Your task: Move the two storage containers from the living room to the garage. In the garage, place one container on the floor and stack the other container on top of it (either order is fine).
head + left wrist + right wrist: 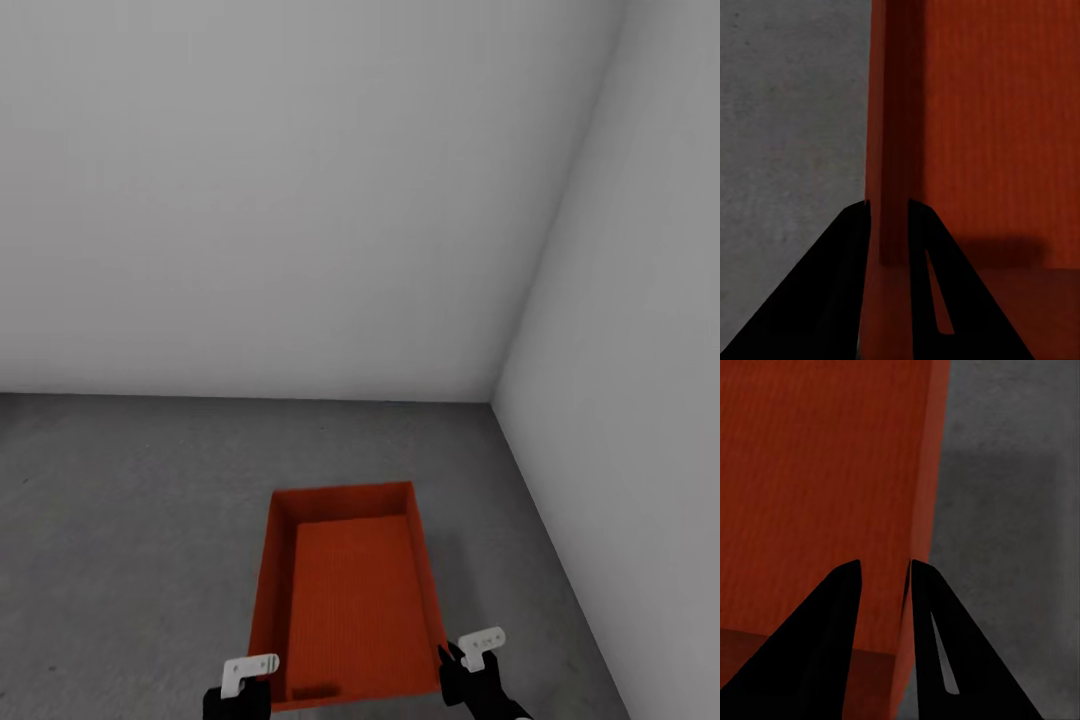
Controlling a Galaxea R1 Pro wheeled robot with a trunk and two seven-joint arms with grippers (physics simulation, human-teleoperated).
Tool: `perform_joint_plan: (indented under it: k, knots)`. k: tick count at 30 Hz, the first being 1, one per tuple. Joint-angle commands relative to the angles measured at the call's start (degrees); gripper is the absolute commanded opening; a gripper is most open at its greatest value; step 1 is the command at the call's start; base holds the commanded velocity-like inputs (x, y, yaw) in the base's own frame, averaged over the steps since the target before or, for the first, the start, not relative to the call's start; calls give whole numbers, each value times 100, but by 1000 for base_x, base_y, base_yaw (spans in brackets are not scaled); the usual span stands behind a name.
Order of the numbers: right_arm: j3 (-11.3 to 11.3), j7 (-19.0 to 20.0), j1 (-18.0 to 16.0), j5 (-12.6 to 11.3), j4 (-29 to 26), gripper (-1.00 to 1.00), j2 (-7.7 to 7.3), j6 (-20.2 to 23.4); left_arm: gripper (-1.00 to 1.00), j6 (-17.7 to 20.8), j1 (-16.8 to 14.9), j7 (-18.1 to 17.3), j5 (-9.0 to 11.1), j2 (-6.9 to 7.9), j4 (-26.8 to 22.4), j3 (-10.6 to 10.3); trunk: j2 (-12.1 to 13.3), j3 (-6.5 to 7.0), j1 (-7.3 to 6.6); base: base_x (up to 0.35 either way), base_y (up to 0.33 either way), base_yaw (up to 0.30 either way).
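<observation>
a: what is that box made of?

b: an orange-red rectangular lidless storage container (350, 600), thin low walls, with a fine ribbed grain across its inner base. it is held low over the dark grey rough concrete floor (120, 500), near the corner where two plain pale grey walls (300, 200) meet. i cannot tell whether its underside touches the concrete.

a: any label or writing on it?

b: none that can be read. the surfaces look plain. there is a small dark patch on the base near the end closest to the robot.

a: and the left gripper?

b: the left gripper (888, 204) has its two black tapered fingers pressed together on the container's long side wall, one finger on the outside, one on the inside, the thin wall pinched between them.

a: the right one?

b: the right gripper (883, 562) pinches the opposite long wall in the same manner. in the head view, small white brackets top both black wrists, one at each near corner of the bin.

a: the floor texture?

b: mottled, grainy, matte grey.
</observation>
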Motion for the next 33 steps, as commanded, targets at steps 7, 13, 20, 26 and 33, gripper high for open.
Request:
perform_joint_plan:
  k: [7,13,20,26,33]
  knots:
    - [1394,-640,-3,-1380,-16,-100,12,-137,-100,-16,-2,-318,91,-8,186,-2,-5,-6,1,0,0,0]
    - [1391,-640,-3,-1380,-16,-100,11,-137,-100,-16,2,-312,86,-2,186,3,-5,-6,1,130,0,0]
    - [1392,-640,-3,-1380,-16,-100,11,-137,-100,-16,-1,-308,82,1,186,4,-5,-6,1,309,0,0]
    - [1390,-640,-3,-1380,-16,-100,11,-137,-100,-19,-1,-308,82,1,186,4,-5,-6,1,79,0,0]
    - [1389,-640,-3,-1380,-16,-100,11,-137,-100,-20,1,-308,82,1,186,6,-5,-6,1,15,0,0]
